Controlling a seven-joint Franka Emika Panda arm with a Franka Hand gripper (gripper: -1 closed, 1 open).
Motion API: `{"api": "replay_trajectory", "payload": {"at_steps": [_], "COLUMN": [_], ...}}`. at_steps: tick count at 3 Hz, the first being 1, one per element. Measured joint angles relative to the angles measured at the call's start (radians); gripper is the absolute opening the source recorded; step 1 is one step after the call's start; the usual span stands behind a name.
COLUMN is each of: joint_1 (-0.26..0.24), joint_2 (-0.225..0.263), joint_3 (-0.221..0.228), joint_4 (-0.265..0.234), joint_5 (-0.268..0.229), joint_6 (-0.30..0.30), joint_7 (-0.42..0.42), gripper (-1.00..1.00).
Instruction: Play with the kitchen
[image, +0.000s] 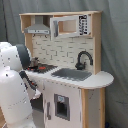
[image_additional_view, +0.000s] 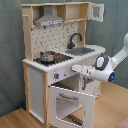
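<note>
The kitchen stands on the wooden floor against the grey curtain, its oven door already hanging open. The tool hovers at the counter's front edge; I cannot tell its grip. Most play remains.

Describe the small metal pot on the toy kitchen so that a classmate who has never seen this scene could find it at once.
Find the white and light-wood toy kitchen, then the stovetop under the grey range hood. The small silver metal pot stands on it, at the end away from the grey sink and black faucet, the only shiny, loose thing there.
</note>
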Motion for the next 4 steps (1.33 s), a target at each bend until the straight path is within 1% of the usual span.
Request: {"api": "replay_trajectory", "payload": {"at_steps": [4], "joint_1": [0.000], "joint_2": [0.000], "joint_3": [0.000], "joint_4": [-0.001], "joint_5": [0.000], "joint_6": [0.000], "joint_7": [0.439], "gripper": [-1.00]}}
